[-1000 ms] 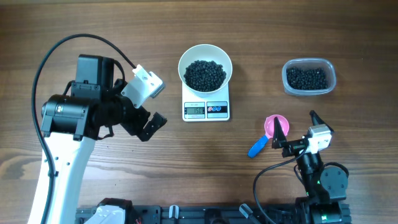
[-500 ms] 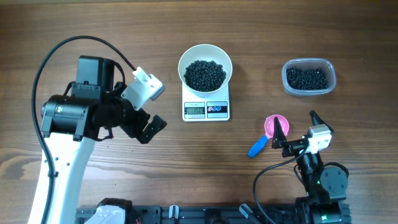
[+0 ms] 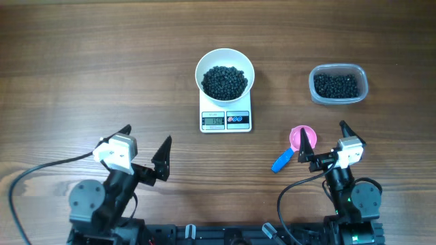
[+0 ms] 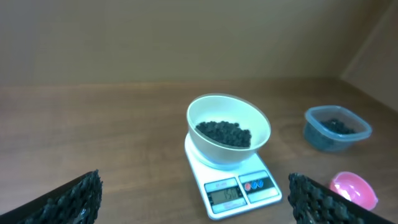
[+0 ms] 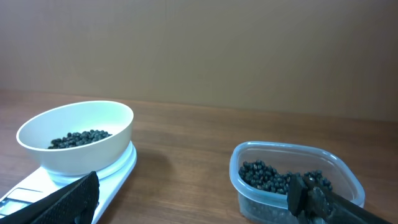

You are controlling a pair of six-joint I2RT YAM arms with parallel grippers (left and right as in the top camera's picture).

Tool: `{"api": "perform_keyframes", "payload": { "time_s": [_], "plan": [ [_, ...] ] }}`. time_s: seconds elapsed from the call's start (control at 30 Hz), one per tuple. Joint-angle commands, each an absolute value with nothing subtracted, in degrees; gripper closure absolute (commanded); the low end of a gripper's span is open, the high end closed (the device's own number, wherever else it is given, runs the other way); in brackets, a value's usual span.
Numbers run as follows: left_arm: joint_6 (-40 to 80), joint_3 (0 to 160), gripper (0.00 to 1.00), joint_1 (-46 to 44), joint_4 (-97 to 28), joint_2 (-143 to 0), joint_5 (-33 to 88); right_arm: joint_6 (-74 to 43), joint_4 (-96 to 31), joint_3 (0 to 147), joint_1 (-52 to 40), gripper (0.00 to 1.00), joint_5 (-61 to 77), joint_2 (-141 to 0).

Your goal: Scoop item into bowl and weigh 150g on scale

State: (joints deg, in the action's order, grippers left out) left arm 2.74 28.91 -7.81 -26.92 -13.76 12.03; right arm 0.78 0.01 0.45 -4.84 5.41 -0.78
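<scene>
Beads heaped in bowl on scale; loose, light, roll easily, so take via scoop handle. Left gripper, right gripper spread wide, empty.

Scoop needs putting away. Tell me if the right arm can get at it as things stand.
Probably yes. The scoop lies in the open just beside the right gripper, whose jaws stand wide open, and nothing else sits between them.

The brown wooden table carries the white scale, a clear plastic tub well apart on the right, and a pink scoop with a blue handle.
</scene>
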Motion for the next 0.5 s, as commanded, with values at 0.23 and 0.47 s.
{"api": "perform_keyframes", "payload": {
  "time_s": [0.23, 0.47],
  "plan": [
    [11.2, 11.9, 0.00, -7.5, -13.2, -0.1, 6.1, 1.5, 0.1, 0.3, -5.0, 0.01, 4.5, -0.2],
    [11.2, 5.0, 0.00, -7.5, -2.8, -0.1, 2.8, 1.5, 0.1, 0.3, -5.0, 0.00, 4.5, -0.2]
  ]
}}
